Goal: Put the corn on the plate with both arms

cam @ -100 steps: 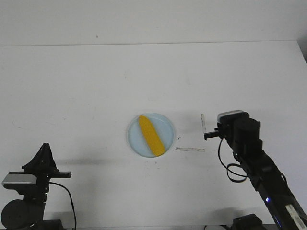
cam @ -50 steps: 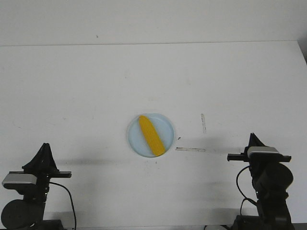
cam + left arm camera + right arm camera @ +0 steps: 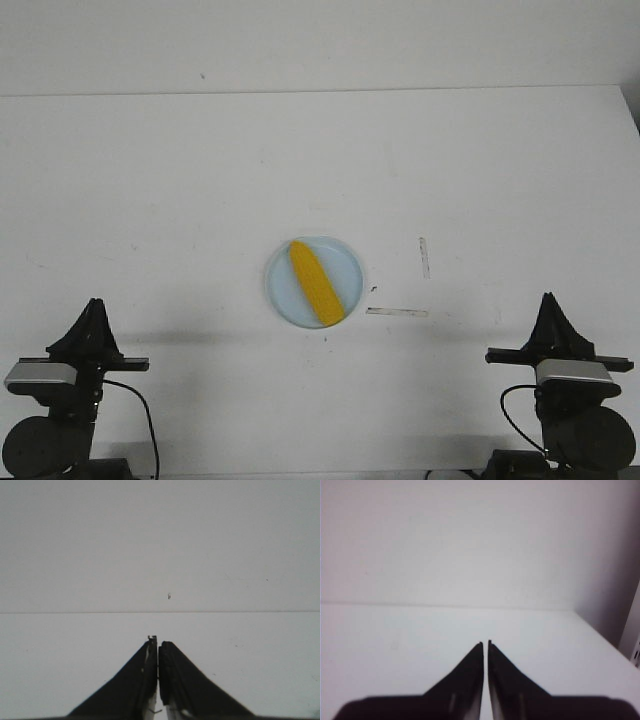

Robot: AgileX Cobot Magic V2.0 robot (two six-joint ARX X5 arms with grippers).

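Note:
The yellow corn [image 3: 317, 282] lies diagonally inside the pale blue plate [image 3: 281, 298] at the table's middle, its pointed end toward the back. My left gripper [image 3: 93, 307] rests shut at the front left corner, far from the plate. My right gripper [image 3: 551, 302] sits shut at the front right, equally far off. In the left wrist view the left gripper [image 3: 157, 641] has its black fingers pressed together over bare white table. The right gripper [image 3: 485, 643] in the right wrist view looks the same, with nothing between its fingers. Neither wrist view shows the corn, and only a sliver of the plate shows at the lower right corner of the left one.
Two thin tape marks [image 3: 396, 312] lie on the white table just right of the plate. The table's far edge [image 3: 320, 92] meets a white wall. A dark gap [image 3: 632, 630] runs past the table's right side.
My right arm has pulled back from beside the plate to the front right corner and folded down. The left arm, corn and plate have stayed put.

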